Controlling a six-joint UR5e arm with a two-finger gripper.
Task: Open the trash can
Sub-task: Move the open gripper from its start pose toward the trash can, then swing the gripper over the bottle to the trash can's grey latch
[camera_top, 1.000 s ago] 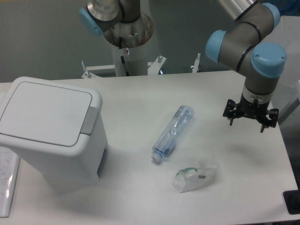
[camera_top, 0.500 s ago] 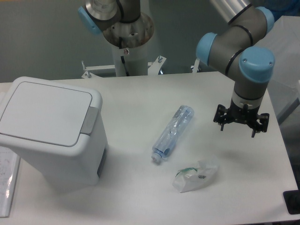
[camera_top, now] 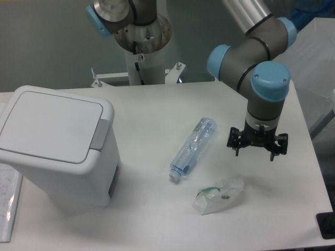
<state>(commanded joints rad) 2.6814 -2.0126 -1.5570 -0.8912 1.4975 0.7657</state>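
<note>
Fingers point(camera_top: 237, 152) spread apart; trash can point(camera_top: 57, 146) upright, grey tab facing right.

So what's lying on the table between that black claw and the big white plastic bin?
In the fixed camera view, a clear plastic bottle lies on its side between the gripper and the trash can; otherwise bare white table.

A white table point(camera_top: 157, 110) carries four things. At its left side stands a boxy white trash can point(camera_top: 57, 149), lid shut, its grey push tab facing the middle of the table. Near the center lies a clear, crushed plastic bottle point(camera_top: 192, 148) on its side, cap end toward the front edge. Just in front of it, apart from the cap, sits a crumpled clear plastic bag point(camera_top: 219, 195). A sheet of paper point(camera_top: 9, 201) lies at the left front edge beside the can.
</note>
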